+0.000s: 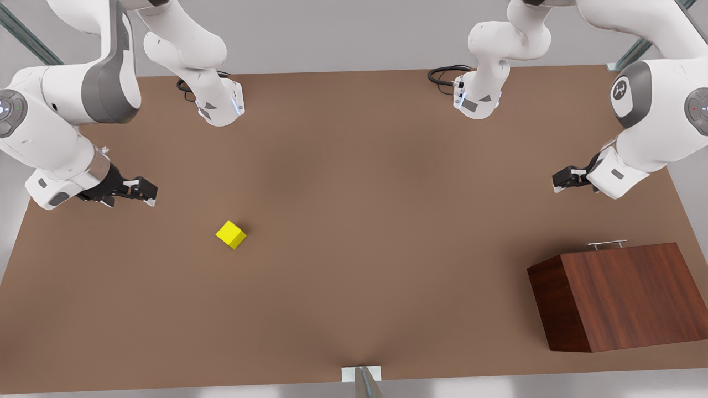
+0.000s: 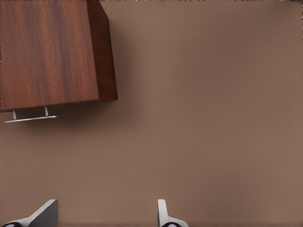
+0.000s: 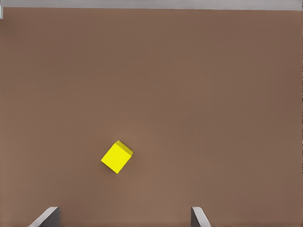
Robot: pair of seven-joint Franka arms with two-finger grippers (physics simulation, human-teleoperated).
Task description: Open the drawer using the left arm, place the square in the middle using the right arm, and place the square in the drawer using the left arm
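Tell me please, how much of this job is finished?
Nothing yet. The dark reddish-brown wood drawer is closed, its silver handle untouched. The open left pincer hovers near it. The small yellow cube sits unmoved near the open right pincer. All three steps remain.

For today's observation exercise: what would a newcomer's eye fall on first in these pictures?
First the bright yellow square, alone on the brown table toward the front view's left, near the open right gripper. Next the dark wood cabinet at the front view's right, its drawer shut, with the silver handle facing the open left gripper.
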